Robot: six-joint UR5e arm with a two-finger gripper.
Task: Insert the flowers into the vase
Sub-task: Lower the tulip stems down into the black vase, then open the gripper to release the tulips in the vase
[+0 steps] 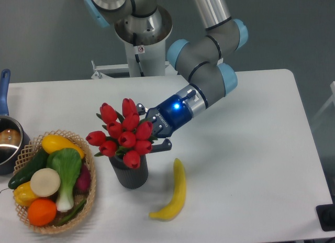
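here, at the far left edge, a pot (8,143) with a blue handle pokes into view, and just right of it sits a basket (90,193) heaped with vegetables and fruit. right of the basket, near the middle of the table (251,148), stands the vase (130,174), upright, dark and ribbed. the flowers (123,132) sit above its mouth, the red heads spreading wider than the rim and leaning a little to the left; the stems appear to run down into the vase, though the heads hide the mouth, so how deep they reach cannot be told. right of the vase, nearer the front edge, a banana (174,193) lies apart from it.

the gripper (157,132) comes in from the right, its fingers spread on the far and near sides of the bunch's right flank. they look close to or touching the heads, but whether they clamp the bunch or stand free of it cannot be told.

as a judgement, the task is nearly done: the bunch seems lodged in the vase. what is left is to let go, if not already done, and draw the arm (209,70) back rightward without dragging the heads or tipping the vase.
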